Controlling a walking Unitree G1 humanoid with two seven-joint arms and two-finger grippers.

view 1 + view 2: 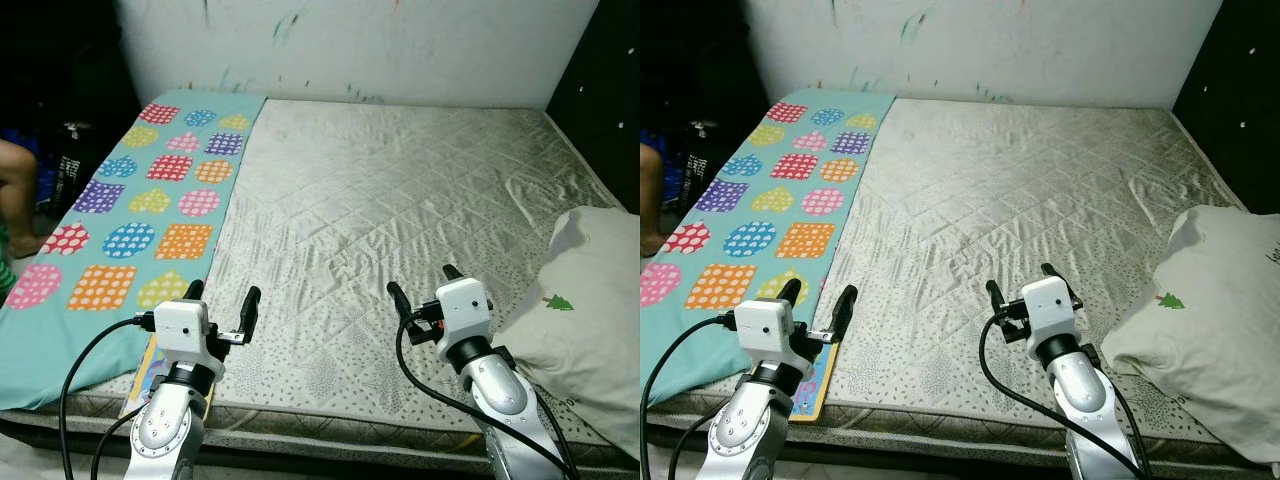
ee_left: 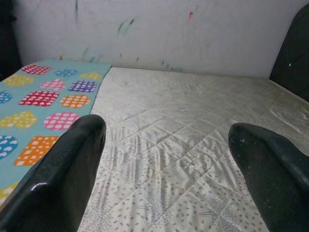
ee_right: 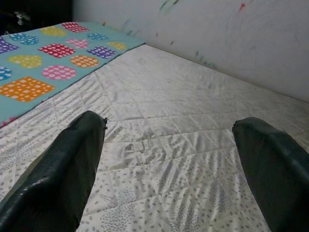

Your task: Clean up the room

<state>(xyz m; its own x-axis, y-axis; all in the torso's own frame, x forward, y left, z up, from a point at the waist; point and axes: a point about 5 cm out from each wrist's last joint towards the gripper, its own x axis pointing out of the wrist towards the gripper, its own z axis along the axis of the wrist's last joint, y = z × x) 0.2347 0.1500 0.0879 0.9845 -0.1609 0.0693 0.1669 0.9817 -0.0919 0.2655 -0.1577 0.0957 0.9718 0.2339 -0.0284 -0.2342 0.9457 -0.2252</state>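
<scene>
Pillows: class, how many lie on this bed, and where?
1. The white pillow with a small green tree print lies at the mattress's right edge, beside the right gripper. Others may lie outside the frame.

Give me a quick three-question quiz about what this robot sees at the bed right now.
1. True or false: both grippers hold something.
2. Which lies on the robot's right side of the mattress? A) a white pillow B) a teal patterned sheet C) a book
3. Fill in: the pillow carries a small green ____ print.

Key
1. False: the left gripper and the right gripper hover open and empty over the mattress.
2. A: the pillow is on the right; the teal sheet covers the left.
3. Tree.
</scene>
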